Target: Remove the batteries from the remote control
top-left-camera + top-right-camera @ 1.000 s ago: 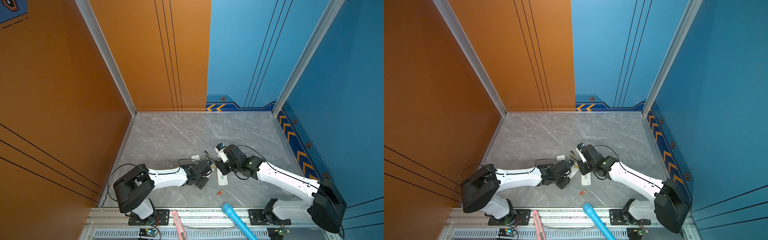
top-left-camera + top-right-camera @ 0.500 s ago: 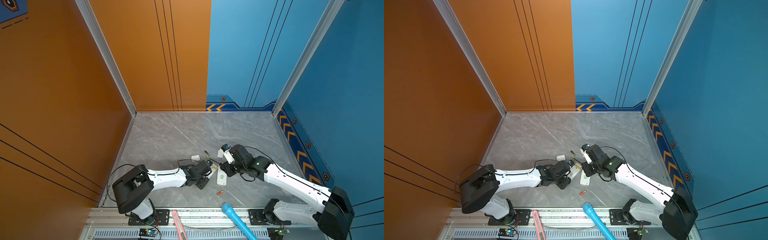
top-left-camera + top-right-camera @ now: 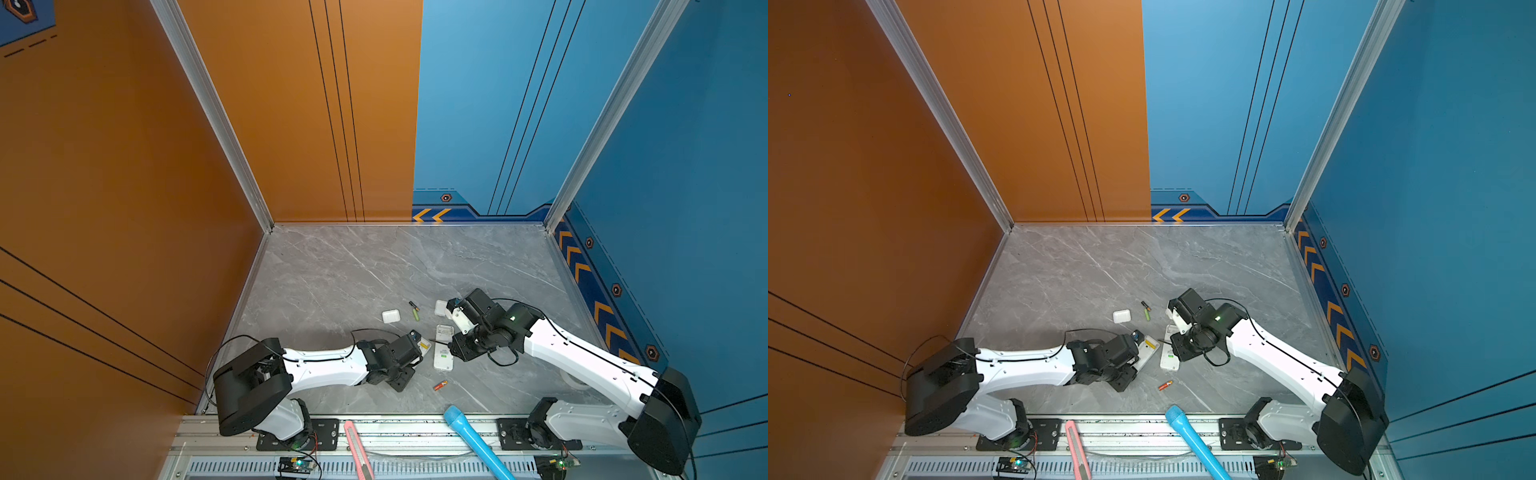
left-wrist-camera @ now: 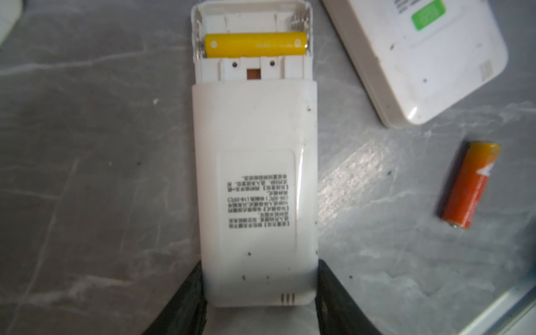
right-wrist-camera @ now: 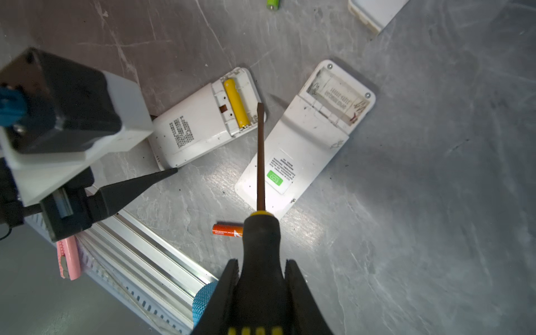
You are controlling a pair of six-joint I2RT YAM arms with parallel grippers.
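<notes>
The left gripper point(image 4: 260, 265) is pinching one end of a white remote point(image 4: 255, 174) between its two fingers. The remote lies face down on the table. I judge this hold is meant to keep it from sliding while the other arm works on it. At the end away from the gripper the bay is open. One slot holds the yellow battery point(image 4: 255, 45), and the slot beside it is empty.

The right gripper point(image 5: 261, 269) is pressed together on the black handle of a screwdriver point(image 5: 261, 229). The shaft points toward the open bay, and its flat tip is up in the air, clear of the yellow battery. Probably the tool is held this way to lever the battery out.

To the right of the held remote lies a second remote point(image 5: 301, 145), also face down, and its bay looks empty. The red-orange battery point(image 5: 227, 230) lies free on the near side of both remotes. On the far side the green battery point(image 3: 416, 314) and the black-and-green battery point(image 3: 412, 306) lie close together. A small white piece point(image 3: 390, 316), likely a bay cover, lies to their left.

The table point(image 3: 353, 270) is grey with marble veins. The walls are orange on the left and blue on the right. On the near rail lie a pink knife point(image 3: 357, 449) and a blue torch point(image 3: 473, 440).
</notes>
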